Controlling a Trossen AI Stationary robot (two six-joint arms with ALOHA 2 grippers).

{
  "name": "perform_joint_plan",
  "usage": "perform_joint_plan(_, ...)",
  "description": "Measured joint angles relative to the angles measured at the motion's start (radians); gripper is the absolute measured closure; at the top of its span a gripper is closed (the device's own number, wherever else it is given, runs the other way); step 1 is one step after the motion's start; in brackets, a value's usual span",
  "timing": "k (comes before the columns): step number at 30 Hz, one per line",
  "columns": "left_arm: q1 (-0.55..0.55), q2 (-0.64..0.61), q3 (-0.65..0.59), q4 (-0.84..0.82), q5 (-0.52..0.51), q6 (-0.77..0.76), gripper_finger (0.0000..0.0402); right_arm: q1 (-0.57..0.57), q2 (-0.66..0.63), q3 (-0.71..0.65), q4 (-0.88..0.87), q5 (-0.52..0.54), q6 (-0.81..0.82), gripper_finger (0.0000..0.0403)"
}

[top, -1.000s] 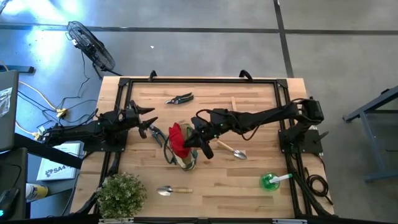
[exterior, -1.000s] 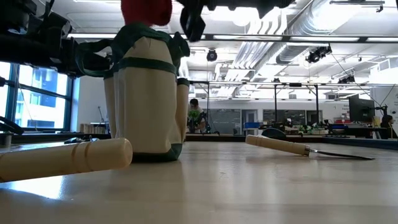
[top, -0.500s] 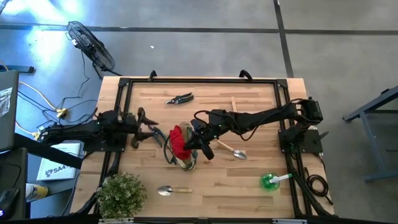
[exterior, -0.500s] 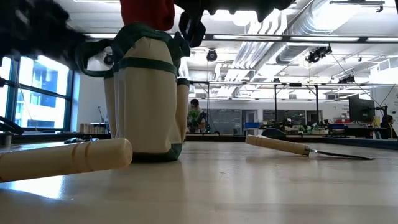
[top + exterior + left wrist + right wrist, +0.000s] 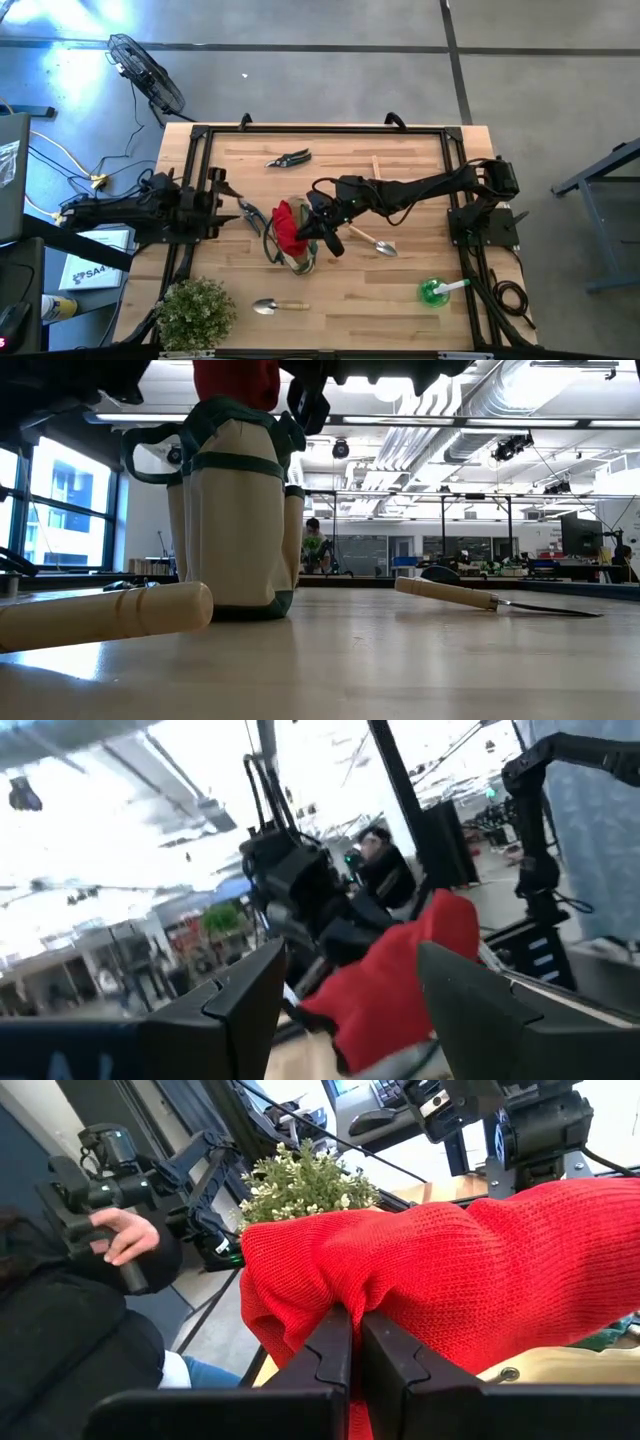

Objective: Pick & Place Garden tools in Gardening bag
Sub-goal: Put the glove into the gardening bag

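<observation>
My right end effector [image 5: 352, 1342] pinches the red glove [image 5: 470, 1270] over the gardening bag [image 5: 297, 254] — I'd lower it well inside before releasing.

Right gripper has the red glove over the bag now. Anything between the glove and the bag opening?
Nothing visible. The right gripper, shut on the red glove, holds it directly at the top of the gardening bag. The left gripper waits open at the table's left edge.

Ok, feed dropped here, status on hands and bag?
Right hand shut on red glove over gardening bag. Left hand open, at table's left edge. Nothing blocking.
</observation>
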State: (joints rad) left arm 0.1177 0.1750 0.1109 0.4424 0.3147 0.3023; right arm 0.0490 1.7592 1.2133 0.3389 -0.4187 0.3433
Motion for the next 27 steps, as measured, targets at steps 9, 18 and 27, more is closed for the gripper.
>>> perform_joint_plan(9,0.000,0.262,0.123,-0.054,-0.074,0.113,0.0183,-0.017,0.000,0.000,-0.014,-0.002,0.000,0.0399)
perform_joint_plan(18,-0.066,0.592,0.415,-0.370,-0.060,0.252,0.0183,-0.019,-0.001,0.000,-0.017,-0.031,-0.006,0.0399)
perform_joint_plan(27,-0.209,0.748,0.631,-0.616,-0.286,0.363,0.0183,-0.025,-0.001,0.000,-0.055,-0.039,-0.028,0.0399)
